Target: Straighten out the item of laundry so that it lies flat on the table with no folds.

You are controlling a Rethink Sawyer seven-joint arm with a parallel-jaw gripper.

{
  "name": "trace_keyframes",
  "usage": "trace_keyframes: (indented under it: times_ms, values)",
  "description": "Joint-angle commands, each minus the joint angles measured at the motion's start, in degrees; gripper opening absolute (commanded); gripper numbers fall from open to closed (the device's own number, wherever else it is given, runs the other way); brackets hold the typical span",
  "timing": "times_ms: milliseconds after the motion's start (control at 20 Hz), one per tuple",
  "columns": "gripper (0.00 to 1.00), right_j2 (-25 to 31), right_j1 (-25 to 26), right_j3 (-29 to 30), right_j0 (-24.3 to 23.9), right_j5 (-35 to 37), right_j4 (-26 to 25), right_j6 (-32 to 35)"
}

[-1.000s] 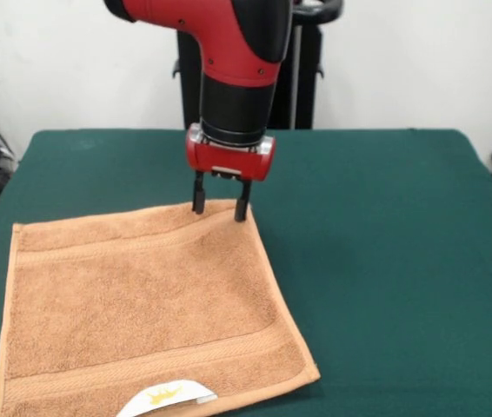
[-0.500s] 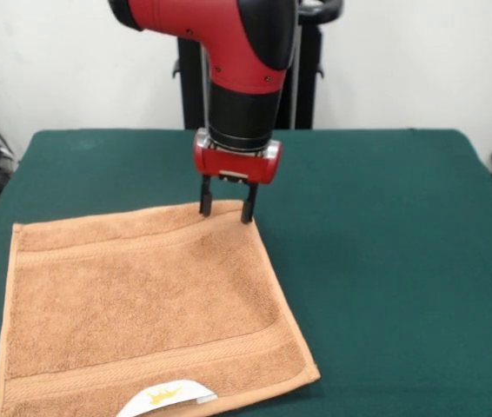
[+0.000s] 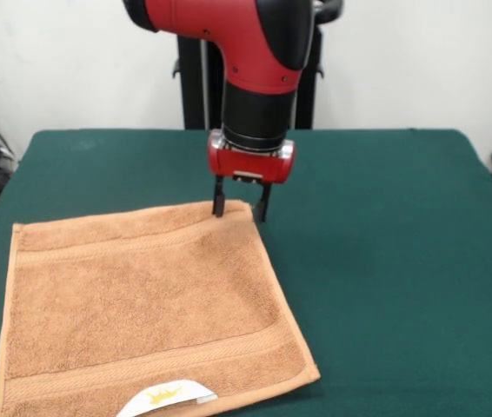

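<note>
Front view: hand [image 3: 240, 211] is sliding right along the towel [image 3: 146, 304]'s top corner — fingers apart, gripping nothing. Towel is lying flat in the lower left of the counter [image 3: 385, 261], unmoved — looking basically done.

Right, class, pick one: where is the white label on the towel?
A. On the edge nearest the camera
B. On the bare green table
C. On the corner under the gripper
A: the white label sits on the towel's near edge, far from the gripper.
</note>
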Motion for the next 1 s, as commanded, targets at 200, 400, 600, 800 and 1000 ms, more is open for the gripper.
trace_keyframes:
  times_ms: [200,400,600,800,1000]
  values:
    - [1.00,5.70,-0.56,0.21,1.69,0.75,-0.79,5.78]
    - [1.00,5.73,-0.91,0.67,1.58,0.64,-0.90,5.74]
    - [1.00,5.66,-1.70,0.96,1.14,1.87,-1.10,5.03]
    - [1.00,5.98,-4.07,2.00,-0.15,4.58,-1.53,3.20]
    - [1.00,5.93,-5.82,2.96,-0.72,6.18,-1.48,2.74]
